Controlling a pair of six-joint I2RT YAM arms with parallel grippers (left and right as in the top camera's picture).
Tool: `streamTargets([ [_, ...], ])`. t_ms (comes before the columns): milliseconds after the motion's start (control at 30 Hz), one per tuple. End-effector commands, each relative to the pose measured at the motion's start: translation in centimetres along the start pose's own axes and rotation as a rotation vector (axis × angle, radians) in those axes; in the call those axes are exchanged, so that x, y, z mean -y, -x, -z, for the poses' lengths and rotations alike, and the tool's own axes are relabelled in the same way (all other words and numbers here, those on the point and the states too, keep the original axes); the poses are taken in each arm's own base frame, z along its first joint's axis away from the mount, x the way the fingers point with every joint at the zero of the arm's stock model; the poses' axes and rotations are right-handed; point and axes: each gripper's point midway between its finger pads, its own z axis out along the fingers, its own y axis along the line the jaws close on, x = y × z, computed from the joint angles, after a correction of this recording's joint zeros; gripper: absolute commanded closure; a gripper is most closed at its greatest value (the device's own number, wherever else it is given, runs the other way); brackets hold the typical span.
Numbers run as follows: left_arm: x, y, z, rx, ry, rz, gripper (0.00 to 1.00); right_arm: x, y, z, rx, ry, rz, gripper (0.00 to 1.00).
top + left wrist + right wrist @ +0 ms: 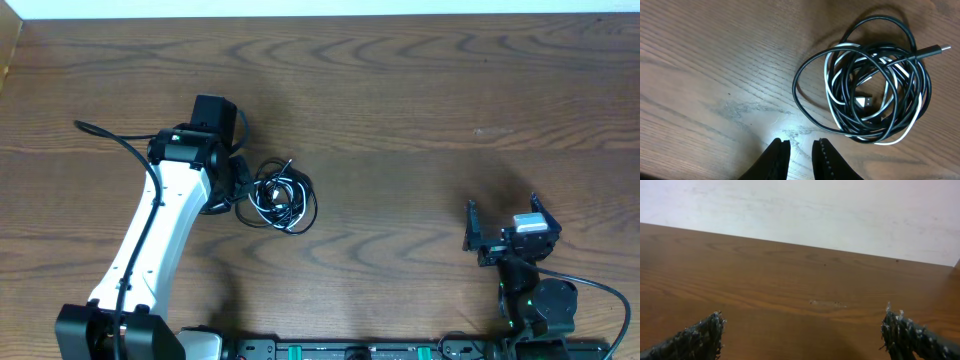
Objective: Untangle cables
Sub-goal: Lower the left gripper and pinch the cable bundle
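Note:
The cables (280, 195) lie in one tangled coil on the wooden table (400, 90), just right of my left arm's wrist. In the left wrist view the coil (860, 55) is black loops wound together with a white cord (830, 95). A black plug end (940, 48) sticks out at the upper right, and a silver plug (864, 101) lies inside the coil. My left gripper (801, 142) hovers over bare wood to the coil's lower left, its jaws a narrow gap apart with nothing between them. My right gripper (502, 212) rests far to the right, wide open and empty (802, 317).
Bare wood surrounds the coil on every side. The table's far edge meets a white wall (800, 210). A black wire (110, 135) of the left arm loops out to the left of the arm.

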Motion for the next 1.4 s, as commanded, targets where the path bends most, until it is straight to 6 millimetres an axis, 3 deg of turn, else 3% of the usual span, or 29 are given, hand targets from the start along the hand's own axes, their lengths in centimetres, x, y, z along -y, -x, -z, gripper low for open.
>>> streamTargets([
  [0, -0.2, -0.1, -0.3, -0.007, 0.015, 0.001, 0.78, -0.1, -0.1, 0.0, -0.001, 0.005, -0.011, 0.01],
  [367, 0.2, 0.6, -0.3, 0.022, -0.002, 0.003, 0.77, -0.1, -0.1, 0.0, -0.002, 0.005, -0.011, 0.01],
  [433, 0.3, 0.7, -0.3, 0.025, -0.004, 0.003, 0.69, -0.1, -0.1, 0.0, -0.002, 0.005, -0.011, 0.01],
  [567, -0.1, 0.0, -0.4, -0.003, 0.011, 0.001, 0.67, -0.1, -0.1, 0.0, -0.002, 0.005, -0.011, 0.01],
  [733, -0.3, -1.7, -2.3, -0.054, 0.005, -0.001, 0.67, -0.1, -0.1, 0.0, -0.002, 0.005, -0.011, 0.01],
  [900, 1.1, -3.4, -5.6, -0.092, -0.100, 0.002, 0.66, -0.1, -0.1, 0.0, -0.002, 0.005, -0.011, 0.01],
  [1133, 2.5, -3.3, -8.4, -0.036, -0.202, 0.000, 0.66, -0.2, 0.2, 0.0, 0.008, 0.009, -0.011, 0.01],
  [1367, 2.7, -3.1, -9.7, 0.001, -0.227, 0.060, 0.66, -4.7, 0.9, 0.7, 0.045, 0.272, -0.009, 0.01],
])
